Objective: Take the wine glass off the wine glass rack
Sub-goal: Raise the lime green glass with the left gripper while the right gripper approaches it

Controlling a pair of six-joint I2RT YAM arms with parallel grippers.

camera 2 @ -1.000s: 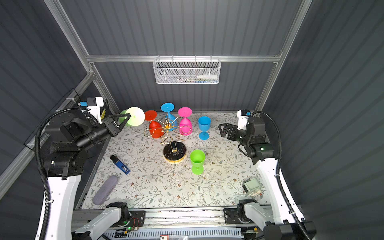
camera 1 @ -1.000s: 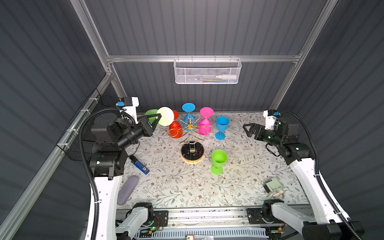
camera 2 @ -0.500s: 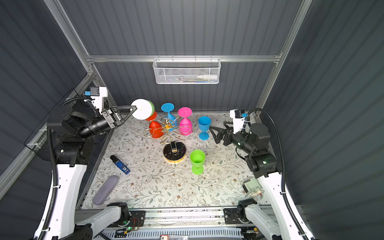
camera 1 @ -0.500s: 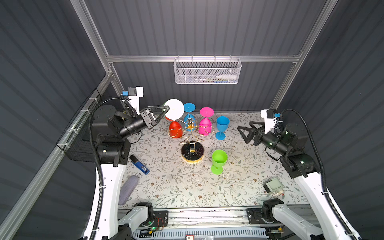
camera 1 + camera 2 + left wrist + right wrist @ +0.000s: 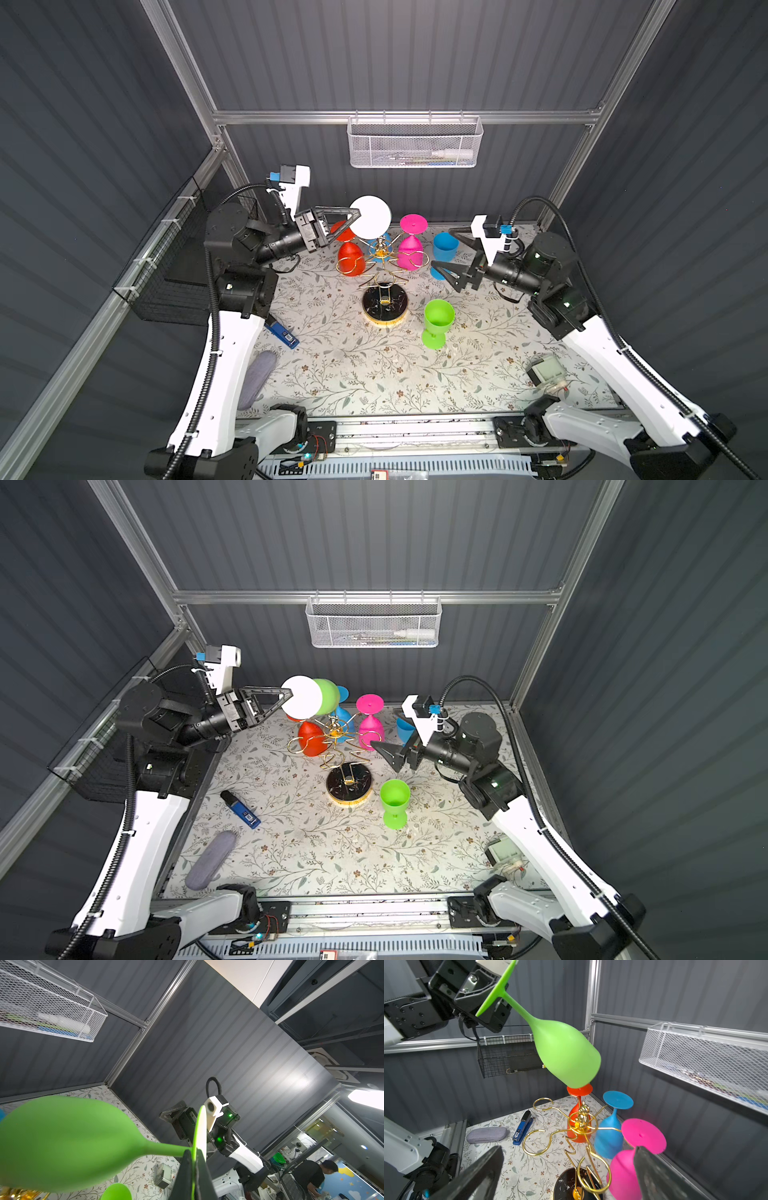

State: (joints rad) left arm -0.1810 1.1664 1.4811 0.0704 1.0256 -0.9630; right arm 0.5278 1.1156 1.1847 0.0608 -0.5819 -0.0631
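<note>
My left pincer (image 5: 287, 696) is pinched tight on the flat round foot of the light green wine glass (image 5: 564, 1053). I hold the glass up in the air, tipped on its side. The foot is at my pincer and the cup part points toward the back wall. The glass hangs above the wine glass rack (image 5: 380, 245), and none of the gold wire rings goes round it. In my right wrist view the mouth of the glass shows just in front of the foot of the red glass (image 5: 350, 257). I cannot tell if the two touch.

The red glass, a pink glass (image 5: 410, 251) and a blue glass (image 5: 609, 1138) hang upside down in the rings.

My right pincer (image 5: 568, 1150) is wide open and holds nothing. It floats beside the rack, near the pink glass.

A blue cup (image 5: 445, 247) stands on the table behind my right pincer. A green cup (image 5: 438, 320) stands near the rack's round black base.
</note>
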